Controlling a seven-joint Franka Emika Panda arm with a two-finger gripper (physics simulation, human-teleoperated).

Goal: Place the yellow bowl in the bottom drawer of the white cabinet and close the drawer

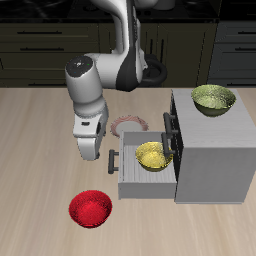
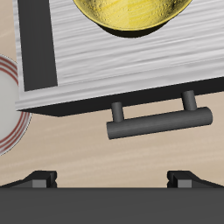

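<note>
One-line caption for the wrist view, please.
Open gripper faces the dark bar handle of the open bottom drawer, with the yellow bowl resting inside.

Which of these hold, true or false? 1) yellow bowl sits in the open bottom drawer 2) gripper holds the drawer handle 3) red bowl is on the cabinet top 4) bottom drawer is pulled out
1) True: the yellow bowl lies inside the bottom drawer.
2) False: the gripper is open, just short of the handle.
3) False: the red bowl is on the table; an olive-yellow bowl sits on the white cabinet.
4) True.
</note>
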